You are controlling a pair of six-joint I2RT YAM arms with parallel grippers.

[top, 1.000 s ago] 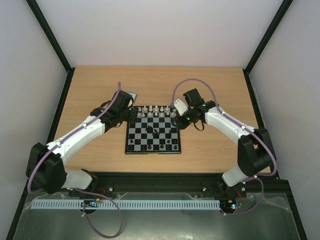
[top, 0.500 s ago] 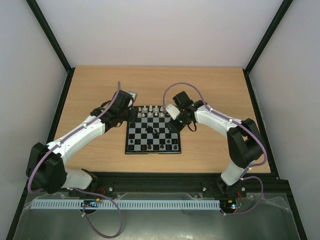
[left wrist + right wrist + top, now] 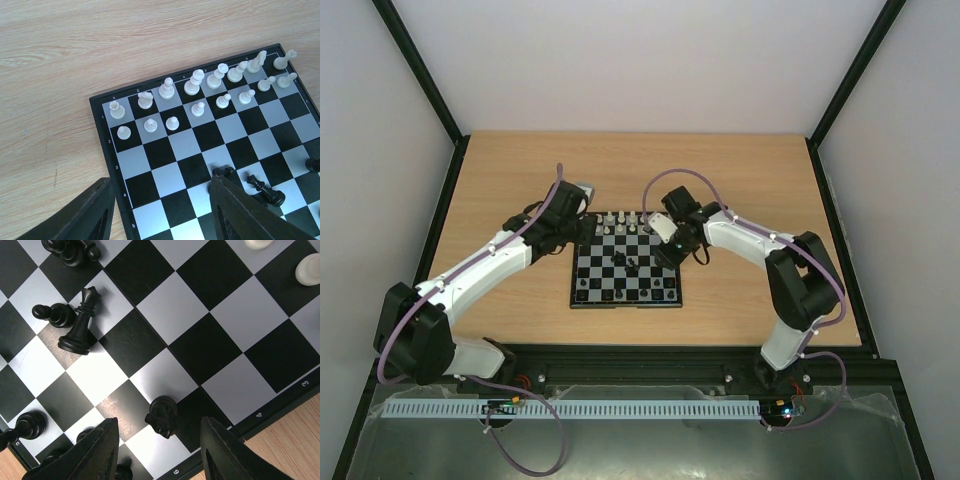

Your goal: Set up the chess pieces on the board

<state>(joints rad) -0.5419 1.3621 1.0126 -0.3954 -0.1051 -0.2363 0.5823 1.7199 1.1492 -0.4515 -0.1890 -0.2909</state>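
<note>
right claw point(image 3: 158, 421) has slid inward over board point(image 3: 210, 347), released; left claw point(image 3: 161, 179) released; border point(image 3: 280, 402) reads 3, 4.

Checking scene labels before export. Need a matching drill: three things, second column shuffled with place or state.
1. white pieces
2. black knight
3. left gripper

A. open, empty, over the board
B. between the open jaws of the right gripper, ungripped
C. two rows at the far edge

Pairs: 1-C, 2-B, 3-A.
</note>
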